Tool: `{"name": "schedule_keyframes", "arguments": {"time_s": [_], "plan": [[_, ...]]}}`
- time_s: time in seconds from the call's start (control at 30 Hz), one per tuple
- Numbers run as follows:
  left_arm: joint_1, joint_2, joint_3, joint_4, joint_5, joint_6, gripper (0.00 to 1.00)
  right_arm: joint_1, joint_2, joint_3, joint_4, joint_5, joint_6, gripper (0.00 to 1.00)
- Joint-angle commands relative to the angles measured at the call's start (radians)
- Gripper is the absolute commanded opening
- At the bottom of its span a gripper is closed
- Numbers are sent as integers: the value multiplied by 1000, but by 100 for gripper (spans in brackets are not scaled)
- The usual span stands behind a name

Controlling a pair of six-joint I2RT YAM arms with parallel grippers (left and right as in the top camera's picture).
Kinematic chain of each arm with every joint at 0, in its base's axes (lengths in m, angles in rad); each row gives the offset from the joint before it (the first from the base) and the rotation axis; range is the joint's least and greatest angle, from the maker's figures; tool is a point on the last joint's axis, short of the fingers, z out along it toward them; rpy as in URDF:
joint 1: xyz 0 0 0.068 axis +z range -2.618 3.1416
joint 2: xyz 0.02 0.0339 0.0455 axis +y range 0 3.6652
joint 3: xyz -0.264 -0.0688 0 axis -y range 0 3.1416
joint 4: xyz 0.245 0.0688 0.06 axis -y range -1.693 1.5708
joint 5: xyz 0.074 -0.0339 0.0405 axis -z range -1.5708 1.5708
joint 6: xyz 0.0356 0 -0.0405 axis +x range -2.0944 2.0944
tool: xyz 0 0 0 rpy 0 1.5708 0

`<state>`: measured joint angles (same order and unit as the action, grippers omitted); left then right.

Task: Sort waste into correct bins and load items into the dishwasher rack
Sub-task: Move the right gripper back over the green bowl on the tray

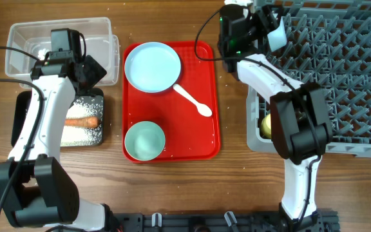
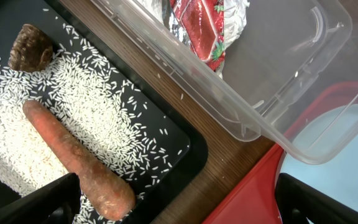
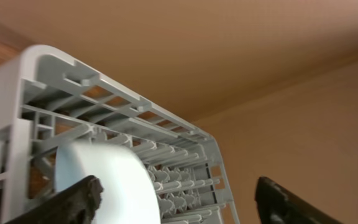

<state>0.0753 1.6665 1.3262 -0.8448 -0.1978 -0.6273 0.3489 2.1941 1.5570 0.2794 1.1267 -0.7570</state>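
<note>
Red tray (image 1: 205, 96) mid-bench, bench wood open on both sides; on it a smooth round plate (image 1: 152, 66), pale green bowl (image 1: 144, 140) and white spoon (image 1: 192, 100).

Wide, empty left jaws over the glossy black tray (image 2: 188, 152) edge: loose rice (image 2: 92, 106), orange stick (image 2: 73, 155), brown lump (image 2: 31, 46). Clear tub (image 2: 291, 93) alongside, red wrapper (image 2: 197, 25) inside.

Wide right jaws, unclamped; light blue bowl (image 3: 110, 180) among pegs at the grey rack (image 3: 55, 81) corner.

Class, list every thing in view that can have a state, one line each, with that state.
Left gripper: open, empty.
Right gripper: open.
Clear tub: holds red wrapper.
Black tray: holds rice, carrot.
Plate: empty, on red tray.
Green bowl: upright, empty.
Spoon: lying on red tray.
Light blue bowl: in dishwasher rack.
</note>
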Motion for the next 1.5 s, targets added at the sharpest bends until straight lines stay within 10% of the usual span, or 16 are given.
{"name": "schedule_keyframes", "arguments": {"time_s": [0.0,0.43,0.57,0.77,0.97,1.47], "plan": [[8,8,-5,0,-13,-10,100,38,20,5,3,8,-3,88],[8,8,-5,0,-13,-10,100,300,-143,5,-261,7,462,93],[8,8,-5,0,-13,-9,100,381,-274,5,-716,-415,943,92],[8,8,-5,0,-13,-10,100,387,-334,2,-989,-1230,1075,82],[8,8,-5,1,-13,-9,100,392,-332,-176,-945,-1304,1410,67],[8,8,-5,0,-13,-9,100,477,-284,-341,-764,-1321,1524,38]]}}
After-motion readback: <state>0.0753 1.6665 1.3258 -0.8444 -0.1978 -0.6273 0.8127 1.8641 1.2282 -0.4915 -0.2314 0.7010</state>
